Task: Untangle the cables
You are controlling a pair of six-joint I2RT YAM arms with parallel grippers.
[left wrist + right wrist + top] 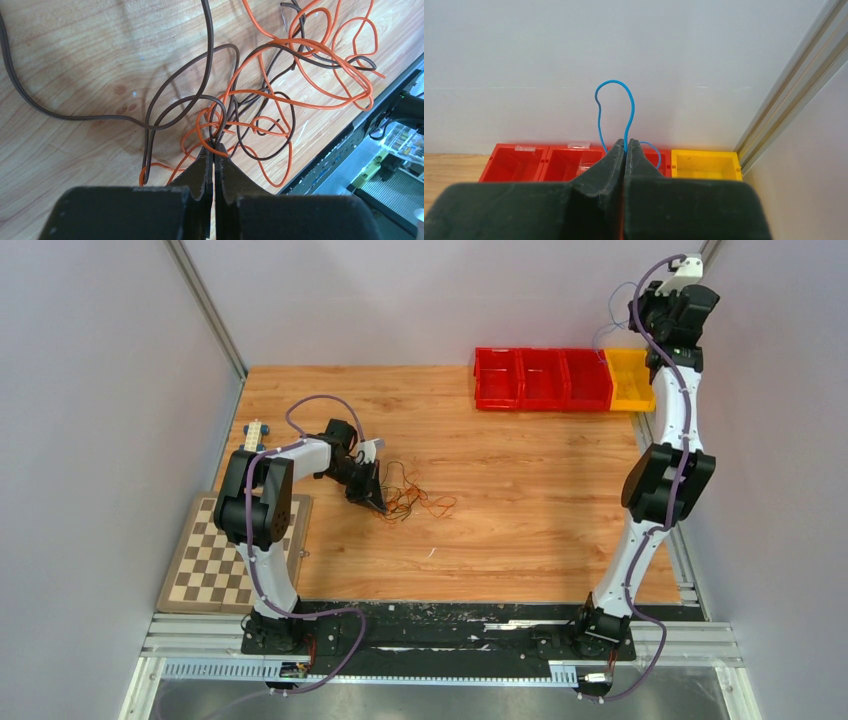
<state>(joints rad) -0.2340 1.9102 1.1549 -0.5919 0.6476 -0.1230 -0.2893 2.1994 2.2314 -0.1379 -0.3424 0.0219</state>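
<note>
Cables (412, 502): a curly orange and brown bunch on the worktop (520, 530), toward 9 o'clock from its middle.
Left pincer (214, 150): squeezed tight on strands at the bunch's edge (one orange, one brown).
Right pincer (625, 146): up high at 1 o'clock, pinching a thin blue wire (614, 81) above the red bins (544, 162).

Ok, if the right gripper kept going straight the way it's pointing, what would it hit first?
Probably the white back wall, just above the red bins. Only the blue wire pinched in the right gripper lies ahead, though depth is unclear.
</note>
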